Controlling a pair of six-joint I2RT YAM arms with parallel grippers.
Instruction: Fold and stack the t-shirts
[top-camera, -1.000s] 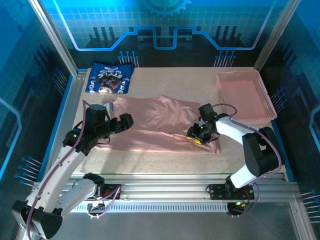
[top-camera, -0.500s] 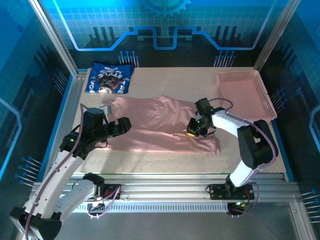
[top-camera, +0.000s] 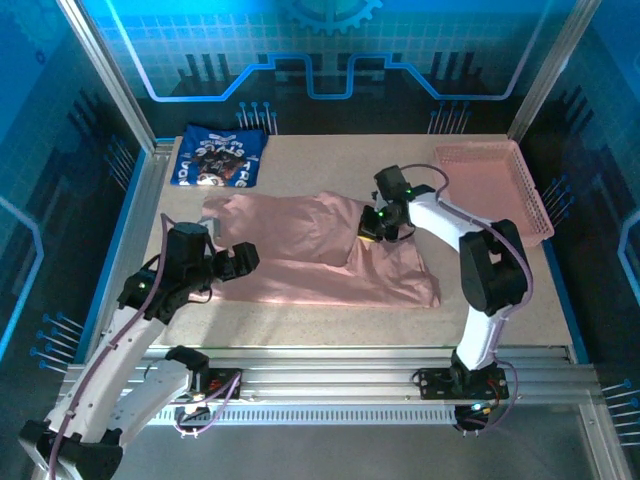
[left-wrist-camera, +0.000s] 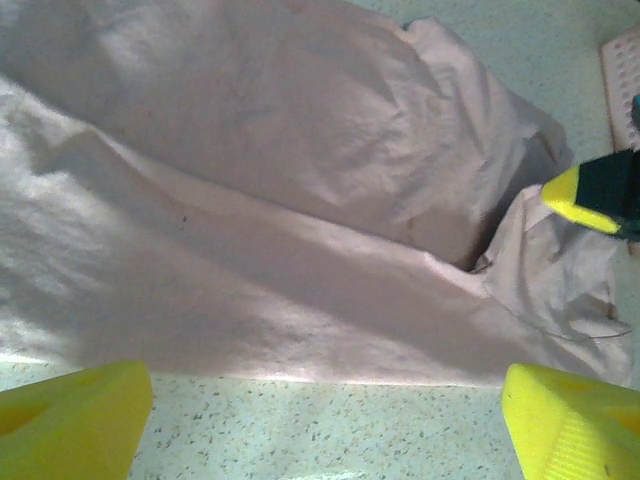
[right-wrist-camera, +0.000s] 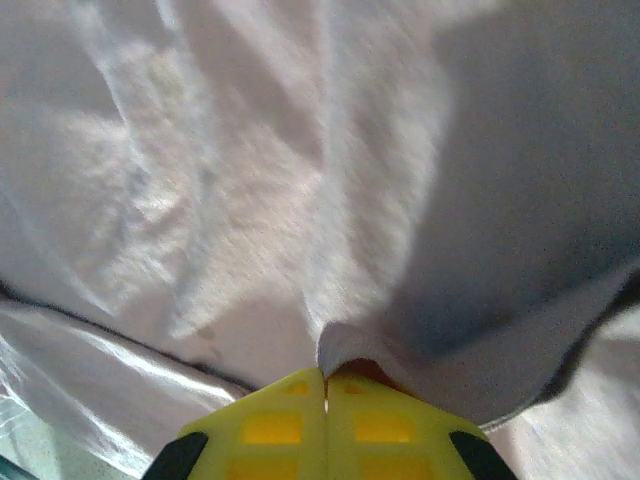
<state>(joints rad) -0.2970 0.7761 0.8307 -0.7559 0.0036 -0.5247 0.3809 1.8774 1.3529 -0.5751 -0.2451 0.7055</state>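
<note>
**Q:** Where did the pink t-shirt (top-camera: 320, 255) lie at this entry?

**A:** In the middle of the bench (top-camera: 330, 160), spread crosswise and flat for most of its length. It was creased and bunched at its right end. From the left wrist, a long diagonal fold ran across the cloth (left-wrist-camera: 250, 230).

**Q:** And the navy t-shirt (top-camera: 218, 157)?

**A:** Folded, print up, at the far left corner of the bench. It was well apart from the pink one.

**Q:** State of the right pincer (top-camera: 368, 228)?

**A:** Closed. From the right wrist, its two yellow tips (right-wrist-camera: 325, 385) met with a small pleat of pink cloth (right-wrist-camera: 250, 180) pinched between them. The top view placed it over the shirt's right part, on the side toward the far edge. The left wrist view caught it as a yellow-and-black tip (left-wrist-camera: 590, 190) above a rumpled ridge of cloth.

**Q:** State of the left pincer (top-camera: 240, 258)?

**A:** Spread wide, with nothing between the fingers. It stood at the shirt's left end. From its own camera, the two yellow fingers (left-wrist-camera: 70, 420) framed bare speckled bench just beside the cloth's near edge (left-wrist-camera: 320, 420). They were well above the surface, not touching it.

**Q:** Anything else recorded?

**A:** A pink lattice basket (top-camera: 497, 195) sat at the far right corner, apart from both shirts.
</note>
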